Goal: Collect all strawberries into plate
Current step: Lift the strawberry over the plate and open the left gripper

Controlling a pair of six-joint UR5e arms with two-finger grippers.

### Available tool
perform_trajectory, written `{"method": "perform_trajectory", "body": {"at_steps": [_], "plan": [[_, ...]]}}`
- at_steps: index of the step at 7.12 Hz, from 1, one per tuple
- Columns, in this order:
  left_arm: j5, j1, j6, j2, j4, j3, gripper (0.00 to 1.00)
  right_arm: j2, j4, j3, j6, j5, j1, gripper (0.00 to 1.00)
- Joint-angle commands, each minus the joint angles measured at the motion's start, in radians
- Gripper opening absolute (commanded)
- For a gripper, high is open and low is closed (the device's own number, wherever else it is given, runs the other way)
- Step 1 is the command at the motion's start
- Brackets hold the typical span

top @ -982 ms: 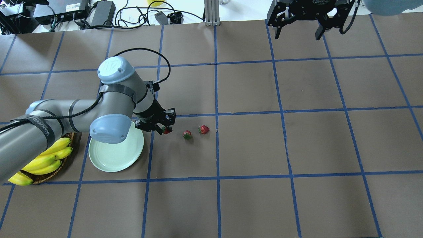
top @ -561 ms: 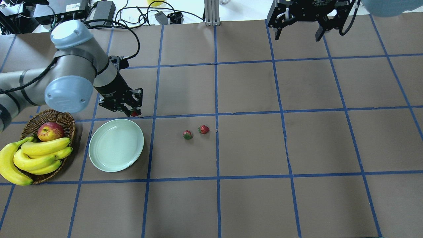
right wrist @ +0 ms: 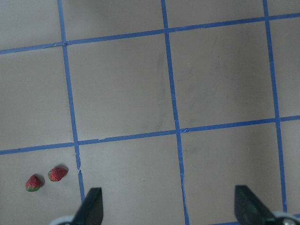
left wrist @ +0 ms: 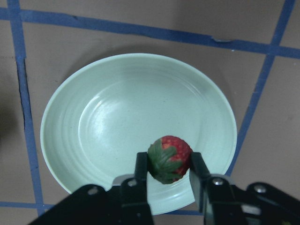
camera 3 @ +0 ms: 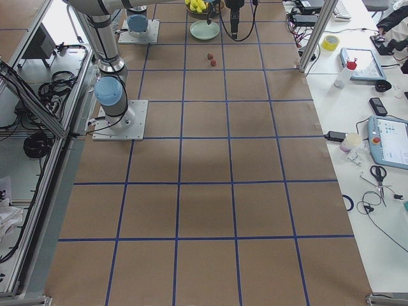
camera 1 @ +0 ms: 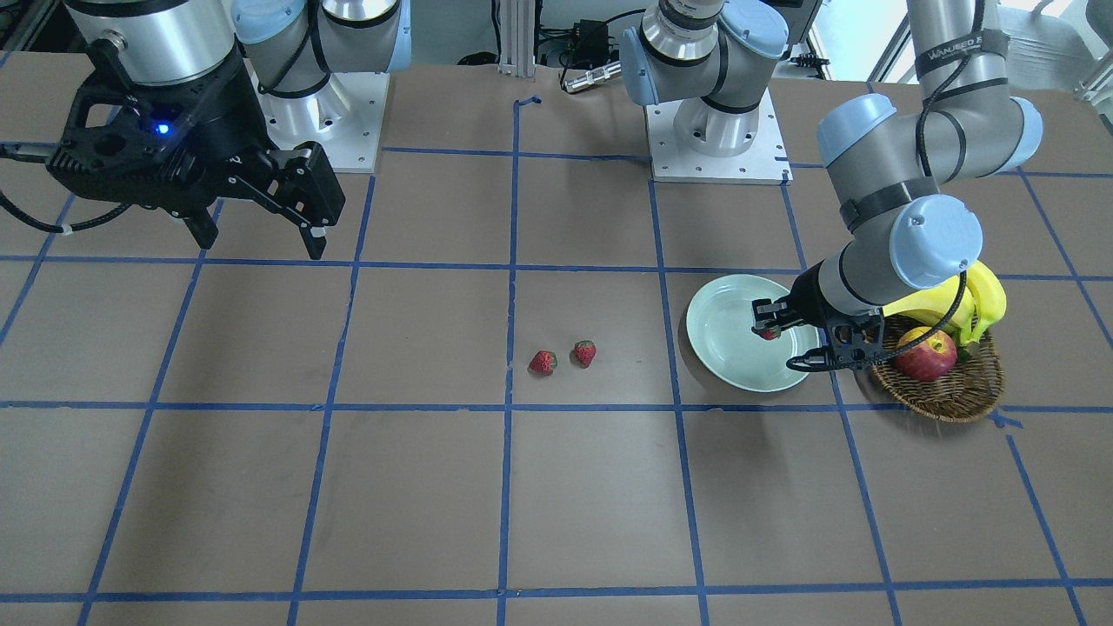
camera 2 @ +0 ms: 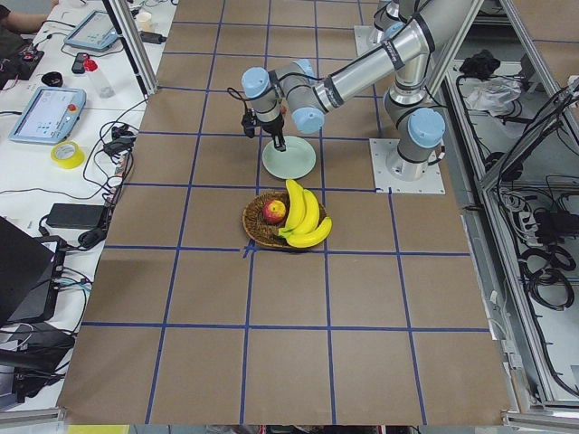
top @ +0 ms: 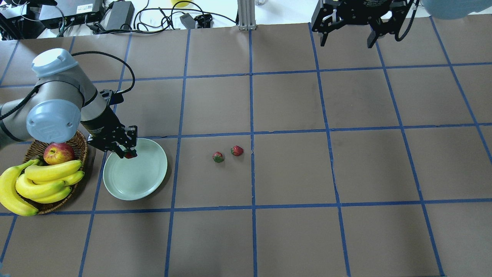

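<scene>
Letting go too early is the main risk. The left fingers (left wrist: 142, 168) are clamped on one strawberry (left wrist: 169, 158), and it hangs over the plate (left wrist: 117, 103), nearer the middle than the rim. Reading the overhead view as a dial, it sits at about 11 o'clock on the plate. A round berry dropped on that glossy surface could roll or bounce out onto the counter (top: 292, 238). How high it hangs above the plate I cannot tell. The wrist also works just beside the wicker basket (top: 82, 143) at the plate's 9 o'clock, so a careless retreat might nudge the apple (top: 58, 152) or the bananas (top: 50, 171).

Two more strawberries (top: 218, 156) (top: 237, 150) lie near each other at the plate's 3 o'clock, well apart from it. The right fingers (right wrist: 91, 206) hang apart and empty toward 1 o'clock.

A flat, matte brown covering with a grid of blue tape tops the counter. Cables and power bricks (top: 119, 15) crowd its 12 o'clock edge, and the side views show operator desks with tablets alongside.
</scene>
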Motion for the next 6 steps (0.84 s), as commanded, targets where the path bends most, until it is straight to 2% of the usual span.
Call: {"method": "perform_trajectory", "body": {"at_steps": [1,3,5,6], "plan": [[0.009,0.009,0.009,0.006,0.003,-0.011,1.00,0.000,0.000,0.001,0.000,0.001,-0.001,1.00],[-0.011,-0.010,0.007,0.022,0.005,0.007,1.00,-0.002,0.002,-0.002,0.000,-0.005,-0.003,1.00],[-0.102,-0.041,-0.009,0.036,0.005,0.023,1.00,0.000,0.000,-0.001,-0.003,0.001,-0.004,1.00],[-0.124,-0.091,-0.146,0.039,0.006,0.023,1.00,0.000,0.000,0.001,-0.005,0.001,-0.004,1.00]]}}
